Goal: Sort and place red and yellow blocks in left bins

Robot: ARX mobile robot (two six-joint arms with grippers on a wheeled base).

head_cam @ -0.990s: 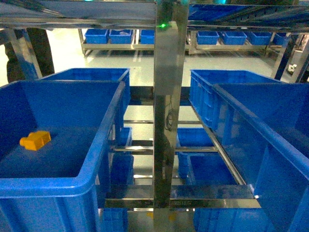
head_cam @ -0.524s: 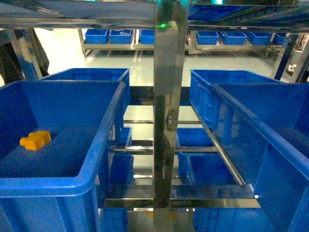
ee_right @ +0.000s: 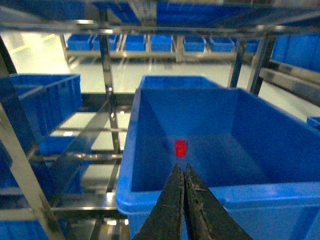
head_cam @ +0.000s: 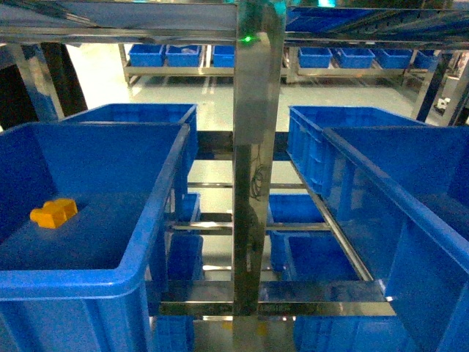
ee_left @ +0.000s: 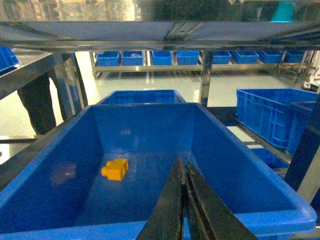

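The yellow block (ee_left: 115, 169) lies sorted in the left crate (ee_left: 260, 218), the red block (ee_right: 180, 148) awaits pickup in the right crate (ee_right: 250, 197), and left gripper (ee_left: 184, 172) and right gripper (ee_right: 181, 172) hover near, jaws closed and empty.

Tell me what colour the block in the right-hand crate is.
Red, clearest in the right wrist view.
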